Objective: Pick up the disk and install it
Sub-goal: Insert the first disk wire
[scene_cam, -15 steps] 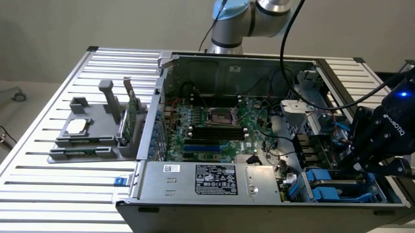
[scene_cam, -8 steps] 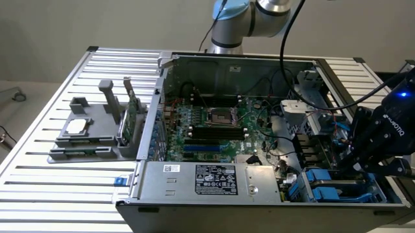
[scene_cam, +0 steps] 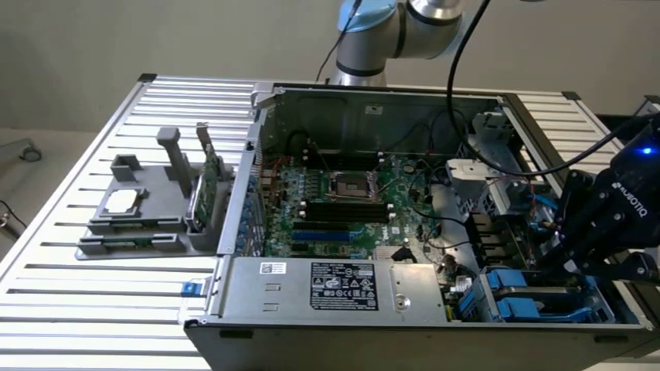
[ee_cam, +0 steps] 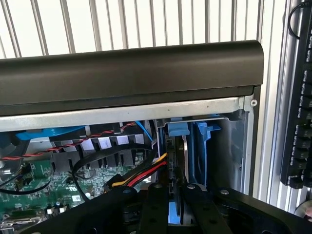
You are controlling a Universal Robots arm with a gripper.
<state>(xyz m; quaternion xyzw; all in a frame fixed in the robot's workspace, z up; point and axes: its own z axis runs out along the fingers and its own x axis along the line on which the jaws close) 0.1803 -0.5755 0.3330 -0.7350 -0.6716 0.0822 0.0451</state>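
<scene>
In the wrist view the disk [ee_cam: 176,161] stands on edge, a thin dark slab inside a blue plastic carrier. It sits in the drive bay [ee_cam: 229,146] at the corner of the open computer case. My gripper [ee_cam: 175,197] is shut on the disk, with a black finger [ee_cam: 153,204] on each side of it. In the exterior view the gripper [scene_cam: 569,267] hangs low over the blue drive bay [scene_cam: 536,297] at the case's near corner, on the exterior view's right. The black gripper body hides the disk there.
Red, yellow and black cables [ee_cam: 141,173] run right beside the bay. The motherboard [scene_cam: 341,201] and a labelled power supply [scene_cam: 341,286] fill the case. A grey fixture [scene_cam: 144,209] with a small chip and a green card stands on the slatted table [scene_cam: 93,309]. A black cable chain lies beyond the case.
</scene>
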